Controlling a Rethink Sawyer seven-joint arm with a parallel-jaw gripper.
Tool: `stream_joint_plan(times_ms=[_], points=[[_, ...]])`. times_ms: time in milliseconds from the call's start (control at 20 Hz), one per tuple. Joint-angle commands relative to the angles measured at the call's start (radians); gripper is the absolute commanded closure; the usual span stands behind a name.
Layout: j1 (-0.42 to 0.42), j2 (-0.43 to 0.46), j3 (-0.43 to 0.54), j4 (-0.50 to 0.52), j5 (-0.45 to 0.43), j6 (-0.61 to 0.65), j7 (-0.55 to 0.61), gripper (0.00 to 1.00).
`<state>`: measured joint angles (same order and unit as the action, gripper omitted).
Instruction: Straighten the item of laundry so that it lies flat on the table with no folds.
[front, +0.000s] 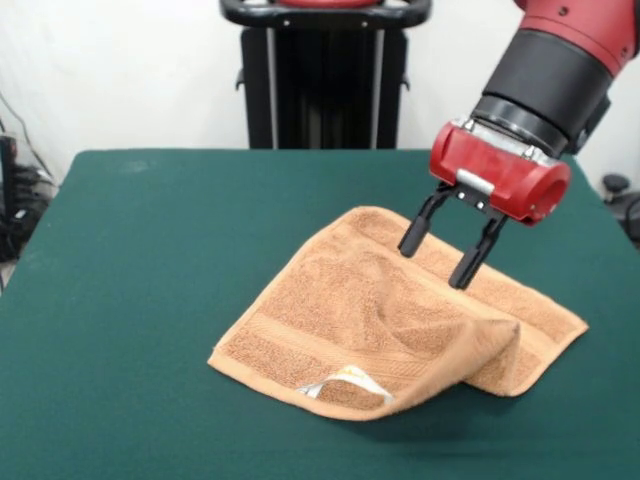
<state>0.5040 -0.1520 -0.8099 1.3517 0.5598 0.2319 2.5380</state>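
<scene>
White wall and a black pedestal stand behind a large table (150, 260) covered in dark green cloth, which fills most of the front view. On its right-hand half lies the item of laundry, a light orange-tan terry towel (370, 300), set at a slant to the table's edges. It is not flat: the part nearest the camera is doubled over, a raised ridge runs down toward the lower right, and a small white label (345, 381) shows at the turned-up front edge. A woven band crosses the towel just above that edge. From the upper right a red and black arm (560, 70) reaches down, ending in a red gripper (445, 250) whose two black fingers (415, 232) are spread apart and hold nothing; their tips hover over the towel's far portion, well above the cloth and not touching it. Judging by the layout, the step in hand is choosing a grasp point. It would likely go best to pinch only the top layer at the folded edge or corner, lift slightly, and draw it outward away from the ridge; catching both layers would probably drag the whole towel instead of unfolding it.
</scene>
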Motion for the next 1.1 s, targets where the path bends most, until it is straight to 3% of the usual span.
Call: stream_joint_plan(times_ms=[50, 550, 650, 850, 1100], points=[[-0.030, -0.004, 0.201, 0.058, 0.001, -0.081, 0.151, 0.00], [-0.056, -0.068, 0.266, 0.114, -0.042, -0.120, 0.110, 0.00], [-0.046, -0.062, 0.249, 0.114, -0.042, -0.076, 0.103, 0.00], [-0.016, -0.027, 0.188, 0.100, -0.055, 0.143, 0.086, 0.00], [-0.054, -0.076, 0.277, 0.138, -0.091, 0.296, 0.010, 0.00]])
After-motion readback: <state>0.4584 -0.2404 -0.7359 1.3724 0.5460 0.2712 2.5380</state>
